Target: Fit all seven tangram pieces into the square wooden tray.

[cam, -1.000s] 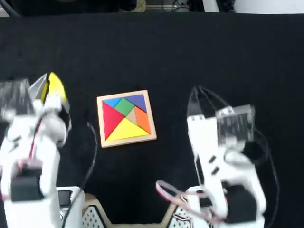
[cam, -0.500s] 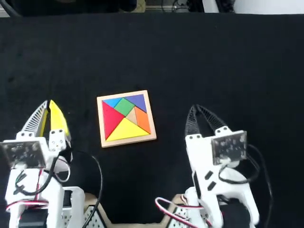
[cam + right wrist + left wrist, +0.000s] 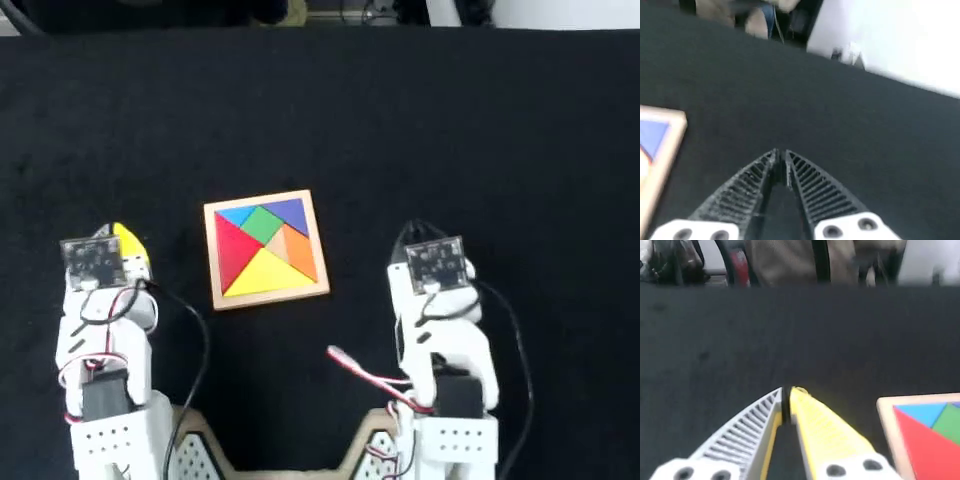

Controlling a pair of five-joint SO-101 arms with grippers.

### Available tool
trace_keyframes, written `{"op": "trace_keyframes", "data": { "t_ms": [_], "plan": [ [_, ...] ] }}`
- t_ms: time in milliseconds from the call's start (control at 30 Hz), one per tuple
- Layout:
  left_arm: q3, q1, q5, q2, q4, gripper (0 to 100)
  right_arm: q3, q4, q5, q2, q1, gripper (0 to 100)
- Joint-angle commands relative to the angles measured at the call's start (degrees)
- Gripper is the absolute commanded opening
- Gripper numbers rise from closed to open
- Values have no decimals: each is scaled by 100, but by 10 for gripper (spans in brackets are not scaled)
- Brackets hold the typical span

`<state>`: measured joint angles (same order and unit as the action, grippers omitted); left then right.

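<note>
Black cloth desk (image 3: 480,120), dark room clutter beyond its far edge. Square wooden tray (image 3: 273,298) sits mid-desk between my two arms, turned slightly askew.

Tray contents, high view: red triangle (image 3: 232,255), yellow triangle (image 3: 265,272), orange piece (image 3: 300,250), green piece (image 3: 262,224), light blue triangle (image 3: 235,214), dark blue triangle (image 3: 290,212), small tan piece (image 3: 277,243). Count is seven. They lie flush, edge to edge, and no bare wood shows inside the rim. No loose piece on the cloth.

My left tool (image 3: 786,392): white and yellow fingers pressed tip to tip, nothing between them. It sits off the tray's left side, apart from it.

My right tool (image 3: 781,152): black fingers closed together, empty, off the tray's right side, apart from it.

Both arms are folded low over their bases.

Judgement: the fitting step looks finished and this is the parked pose at the end. The next move calls for nothing beyond checking that the tan piece sits level. If it rides high, a light downward press with closed tips would do.
</note>
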<state>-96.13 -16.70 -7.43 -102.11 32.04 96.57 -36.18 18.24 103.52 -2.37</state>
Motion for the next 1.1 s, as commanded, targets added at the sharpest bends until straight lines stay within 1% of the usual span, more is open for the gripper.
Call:
{"op": "trace_keyframes", "data": {
  "t_ms": [0,100,167,233,300,400,467,533,633,767,833,900,1067],
  "plan": [
    [-127,-75,-316,-53,536,55,4,-404,97,391,-114,11],
    [-127,-13,-281,-18,1064,55,4,-633,62,391,-44,11],
    [-127,22,-281,-35,1688,55,4,-818,53,347,-9,11],
    [-127,13,-299,-53,2426,55,4,-1319,53,347,26,11],
    [-127,-13,-281,-70,2840,55,4,-1908,53,365,211,11],
    [-127,13,-255,-70,3007,51,4,-2743,44,391,484,11],
    [-127,13,-255,-70,3138,51,4,-3200,-202,391,844,11],
    [-127,101,-264,-62,3270,53,4,-3481,-571,391,1363,11],
    [-127,708,-264,-62,3508,51,4,-3508,-1160,391,2215,11],
    [-127,1569,-264,-62,3947,51,4,-3604,-1679,391,3033,11],
    [-127,1569,-255,-62,4000,51,4,-3842,-1749,391,3103,11],
    [-127,1411,-237,-62,4000,51,4,-3780,-1767,338,2927,11],
    [-127,1068,615,-62,4009,50,4,-3780,-1776,338,2646,11]
  ]
}}
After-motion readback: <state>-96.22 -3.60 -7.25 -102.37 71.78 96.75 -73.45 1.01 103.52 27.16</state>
